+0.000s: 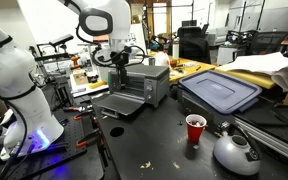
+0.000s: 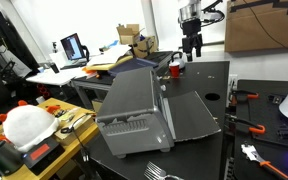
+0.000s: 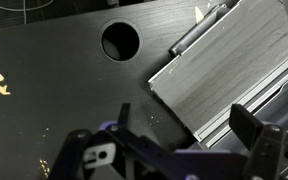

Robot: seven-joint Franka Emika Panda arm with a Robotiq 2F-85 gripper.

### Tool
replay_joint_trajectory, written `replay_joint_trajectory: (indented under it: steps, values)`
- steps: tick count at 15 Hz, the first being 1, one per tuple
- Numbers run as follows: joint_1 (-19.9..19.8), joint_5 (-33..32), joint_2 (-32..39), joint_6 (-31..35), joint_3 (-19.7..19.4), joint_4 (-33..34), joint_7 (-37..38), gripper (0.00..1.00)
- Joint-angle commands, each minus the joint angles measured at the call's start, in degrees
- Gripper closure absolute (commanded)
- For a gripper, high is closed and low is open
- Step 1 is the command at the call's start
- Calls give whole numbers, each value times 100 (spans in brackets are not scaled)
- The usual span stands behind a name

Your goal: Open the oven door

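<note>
Since the oven door (image 1: 119,104) already lies folded down toward the table's (image 1: 164,150) near edge, the gripper (image 3: 164,150) hangs clear above, spread and empty.

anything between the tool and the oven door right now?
Nothing visible. The tool hangs open in the air above the oven door, which already lies folded down flat in front of the oven.

Silver-grey oven (image 1: 149,82) — red cup (image 1: 195,128), blue bin lid (image 1: 220,90), grey kettle (image 1: 236,152), black table (image 1: 154,145).
</note>
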Motion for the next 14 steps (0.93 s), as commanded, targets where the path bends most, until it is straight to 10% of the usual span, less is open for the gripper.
replay_joint_trajectory:
  steps: [1,14]
  values:
    - [8,-196,-141,-496,117,255,52,0]
    - [22,-219,-15,-484,121,349,0,0]
